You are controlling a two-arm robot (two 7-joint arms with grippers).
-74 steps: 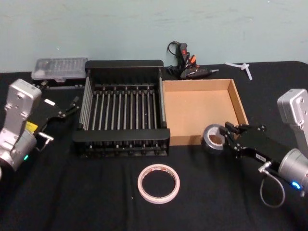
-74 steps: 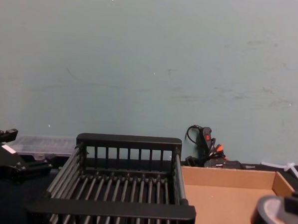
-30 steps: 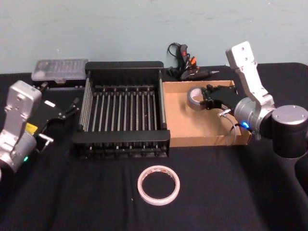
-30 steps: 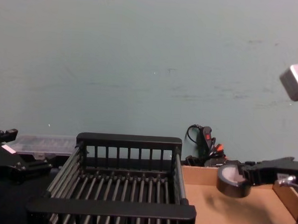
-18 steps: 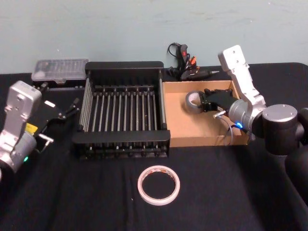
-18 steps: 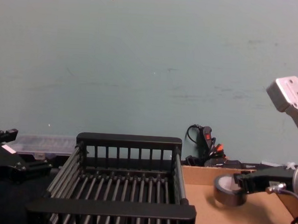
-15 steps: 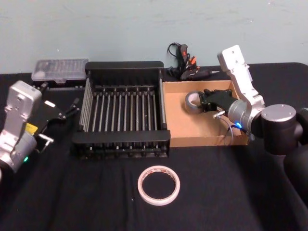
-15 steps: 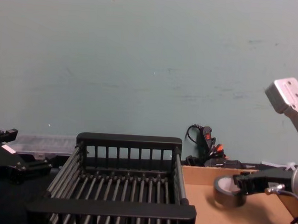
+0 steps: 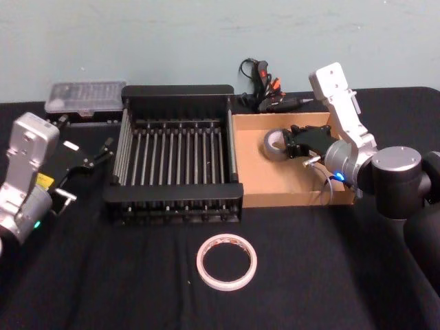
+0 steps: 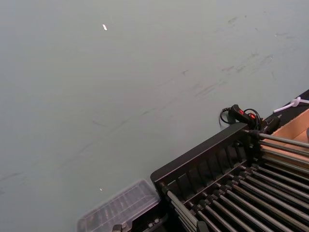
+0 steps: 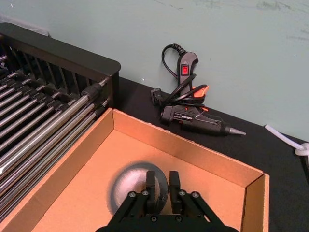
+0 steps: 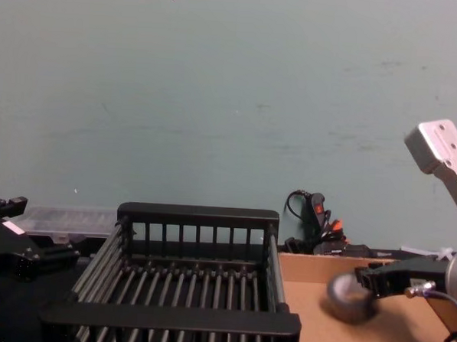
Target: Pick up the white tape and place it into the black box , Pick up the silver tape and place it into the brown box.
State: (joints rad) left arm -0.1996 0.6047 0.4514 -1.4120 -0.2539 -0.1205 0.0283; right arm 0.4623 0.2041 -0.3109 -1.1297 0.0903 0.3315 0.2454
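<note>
right gripper [image 9: 290,143] releasing silver tape [image 9: 274,144] | over brown box [image 9: 275,199]

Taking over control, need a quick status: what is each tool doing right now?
Left tool: open, empty, parked left of the black box.
Right tool: opening to release the silver tape, over the brown box.

You see a matt black cloth on the table [image 9: 137,289]. The black box [image 9: 175,91] is dull plastic, with smooth rods across its bottom. The brown box [image 9: 256,161] is plain rough cardboard. The silver tape [image 9: 275,144] has a faint grey sheen; the white tape [image 9: 226,262] looks smooth and pale.
</note>
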